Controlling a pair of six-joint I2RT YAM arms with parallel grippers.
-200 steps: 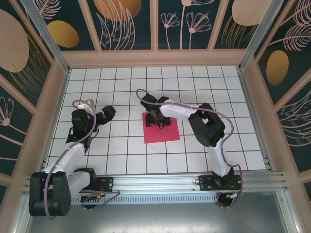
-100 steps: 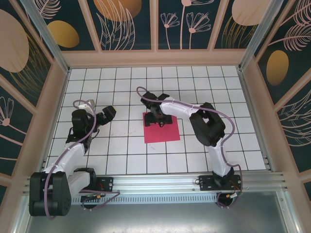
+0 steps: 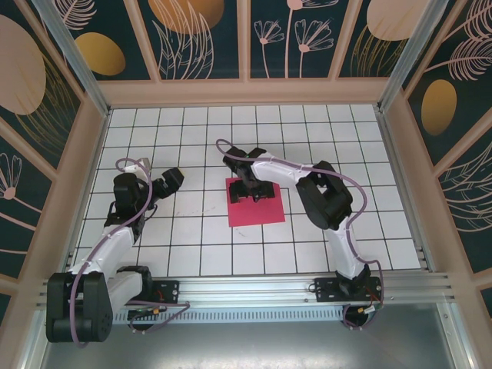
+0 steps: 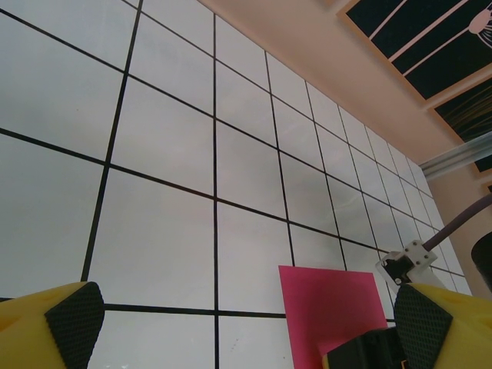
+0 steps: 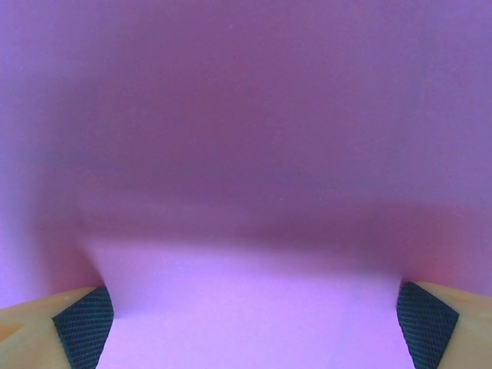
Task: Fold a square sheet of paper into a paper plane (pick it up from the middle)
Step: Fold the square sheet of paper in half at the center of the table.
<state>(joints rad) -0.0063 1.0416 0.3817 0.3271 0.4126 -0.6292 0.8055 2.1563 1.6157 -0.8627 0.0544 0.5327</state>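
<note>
Since a second earlier, the fingers of the right gripper [image 3: 252,194] have been spread wider over the square sheet of paper [image 3: 257,214], and the right arm's elbow has been shifted slightly toward 12 o'clock. No change is seen in the left arm or in the sheet's position.

From the top view, the red-pink sheet is seen lying unfolded near the centre of the white grid table [image 3: 192,238]. The right gripper is placed over the sheet's 12 o'clock half, with the arm reaching in from 3 o'clock. Its jaws are released and spread wide. In the right wrist view, the two black pads [image 5: 81,338] are seen far apart at the 7 and 5 o'clock corners, with only pink paper surface between them and nothing clamped. A darker band of shadow is cast across the paper there. Whether the pads are touching the paper cannot be told.

The left gripper [image 3: 173,179] is held well apart from the sheet, at 9 o'clock of it, above bare tiles. Its jaws are likewise released, with nothing held. In the left wrist view, the pads are seen wide apart at the lower corners, and a corner of the sheet is seen at 5 o'clock.
</note>
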